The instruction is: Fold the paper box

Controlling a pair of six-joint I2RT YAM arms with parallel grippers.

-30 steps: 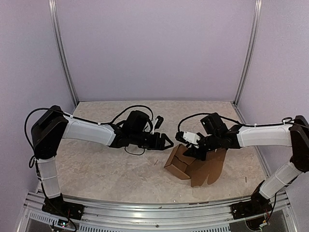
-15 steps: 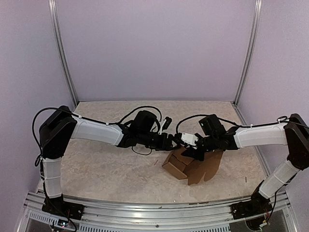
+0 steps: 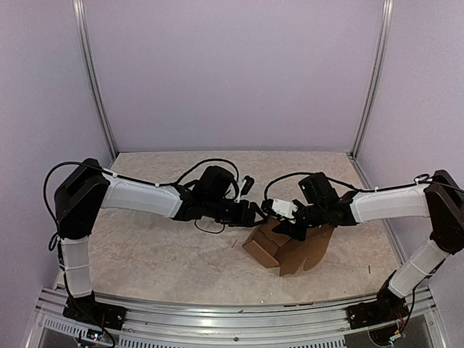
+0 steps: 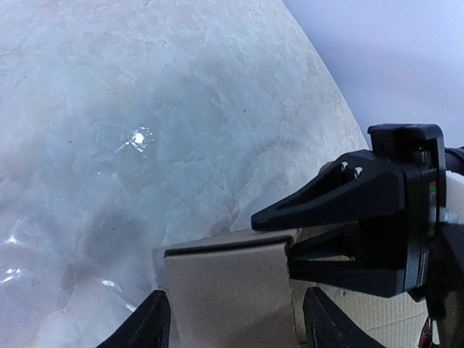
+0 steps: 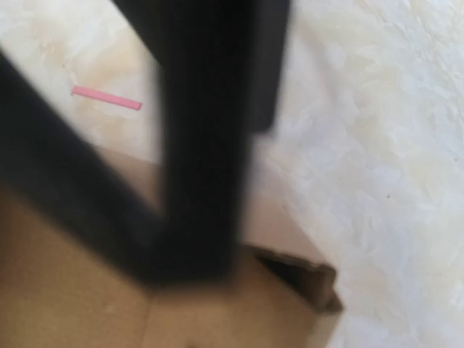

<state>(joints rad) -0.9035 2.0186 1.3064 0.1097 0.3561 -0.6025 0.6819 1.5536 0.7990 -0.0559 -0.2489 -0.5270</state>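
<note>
High overview; 2 close wrist views share the paper box [image 4: 225,290].

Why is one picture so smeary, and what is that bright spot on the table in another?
Right wrist view: a black part close to the lens is out of focus and smears across the frame; the paper box is soft too. Left wrist view: sharp, with a small glare spot on the glossy table. Top external view: sharp, evenly lit, no hard shadows.
</note>
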